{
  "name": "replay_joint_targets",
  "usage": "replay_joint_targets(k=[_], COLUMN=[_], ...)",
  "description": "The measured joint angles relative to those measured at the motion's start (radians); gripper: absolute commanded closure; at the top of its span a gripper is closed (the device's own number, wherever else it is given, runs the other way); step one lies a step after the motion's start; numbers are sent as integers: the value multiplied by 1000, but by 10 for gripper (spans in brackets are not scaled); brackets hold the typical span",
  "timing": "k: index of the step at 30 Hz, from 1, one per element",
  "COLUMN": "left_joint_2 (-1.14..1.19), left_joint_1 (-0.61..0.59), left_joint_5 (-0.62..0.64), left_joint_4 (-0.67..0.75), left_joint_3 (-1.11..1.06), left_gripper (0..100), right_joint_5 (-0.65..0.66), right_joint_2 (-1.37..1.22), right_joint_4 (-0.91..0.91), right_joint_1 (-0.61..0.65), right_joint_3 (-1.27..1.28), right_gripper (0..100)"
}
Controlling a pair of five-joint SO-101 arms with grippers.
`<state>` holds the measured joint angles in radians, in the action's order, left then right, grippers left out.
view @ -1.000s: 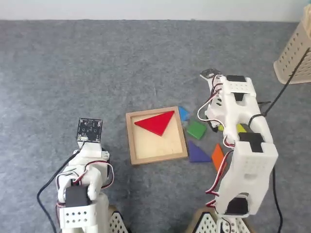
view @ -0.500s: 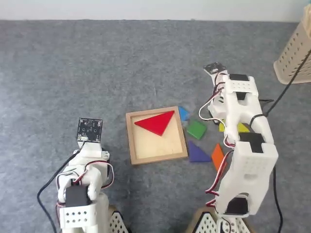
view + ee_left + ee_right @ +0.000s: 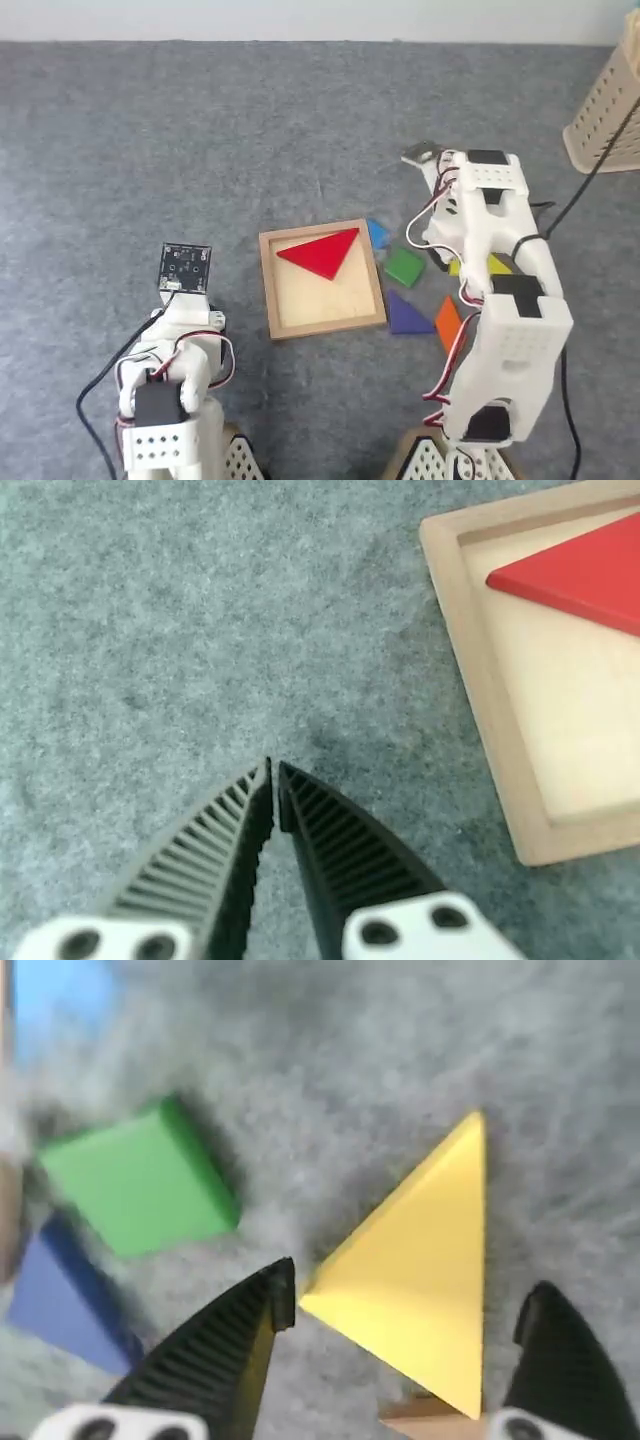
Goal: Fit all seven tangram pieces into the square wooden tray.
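Note:
The square wooden tray (image 3: 272,290) lies mid-table with a red triangle (image 3: 322,252) in its far part. To its right lie a blue piece (image 3: 377,233), a green square (image 3: 404,267), a purple triangle (image 3: 406,315) and an orange triangle (image 3: 448,322). A yellow triangle (image 3: 495,264) is half hidden under the right arm. My right gripper (image 3: 410,1305) stands open, its fingers on either side of the yellow triangle (image 3: 420,1280), with the green square (image 3: 135,1190) beside it. My left gripper (image 3: 273,772) is shut and holds nothing, over carpet near the tray's rim (image 3: 470,650).
A perforated beige basket (image 3: 610,110) stands at the far right edge. Grey carpet covers the table, with open room to the left of the tray and behind it. Both arm bases sit at the near edge.
The right arm's wrist swung slightly away and back again above the yellow triangle. The left arm and all pieces have stayed put.

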<state>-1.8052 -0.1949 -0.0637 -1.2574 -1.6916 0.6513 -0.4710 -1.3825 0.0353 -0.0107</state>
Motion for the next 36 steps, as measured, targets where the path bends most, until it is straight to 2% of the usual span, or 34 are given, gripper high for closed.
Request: replay_joint_targets(k=[4,8,15,21,29,36], left_joint_2=[0,0,0,0,0,0], left_joint_1=[0,0,0,0,0,0], left_joint_5=[0,0,0,0,0,0], left_joint_4=[0,0,0,0,0,0], left_joint_3=[0,0,0,0,0,0], left_gripper=[988,988,988,988,988,988], right_joint_5=[80,103,103,106,104,29], right_joint_2=[35,78,84,75,74,78], right_joint_4=[15,106,153,180,201,218], right_joint_1=[-15,-9,-9,-14,-18,-18], right_joint_3=[71,173,190,190,184,187], right_gripper=[638,638,641,744,753,789])
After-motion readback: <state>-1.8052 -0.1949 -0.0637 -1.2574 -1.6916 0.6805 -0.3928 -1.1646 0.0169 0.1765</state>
